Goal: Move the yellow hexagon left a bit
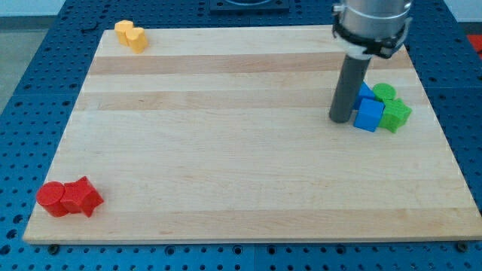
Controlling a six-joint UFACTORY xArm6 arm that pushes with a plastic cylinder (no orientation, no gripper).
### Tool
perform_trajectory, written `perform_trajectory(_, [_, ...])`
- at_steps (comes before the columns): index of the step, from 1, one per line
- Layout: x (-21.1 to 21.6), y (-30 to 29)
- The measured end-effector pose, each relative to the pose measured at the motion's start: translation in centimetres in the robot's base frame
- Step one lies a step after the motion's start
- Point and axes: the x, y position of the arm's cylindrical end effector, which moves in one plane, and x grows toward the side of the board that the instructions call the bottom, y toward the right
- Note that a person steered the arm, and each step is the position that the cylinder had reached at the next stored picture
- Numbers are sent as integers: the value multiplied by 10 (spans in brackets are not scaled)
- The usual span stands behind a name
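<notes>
Two yellow blocks touch each other at the board's top left corner: a yellow hexagon (137, 38) on the left and a rounder yellow block (123, 31) on the right. My tip (340, 120) is far off at the view's right, just left of a blue cube (369, 114). The rod stands upright and partly hides a second blue block (364, 93) behind it. My tip touches no yellow block.
A green cylinder (385, 93) and a green star-like block (396, 114) sit right of the blue blocks. A red cylinder (52, 198) and a red star-like block (81, 197) lie at the bottom left. The wooden board (241, 173) rests on a blue perforated table.
</notes>
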Motion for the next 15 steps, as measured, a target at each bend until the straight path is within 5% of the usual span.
perform_trajectory(2, [66, -23])
perform_trajectory(15, [67, -76])
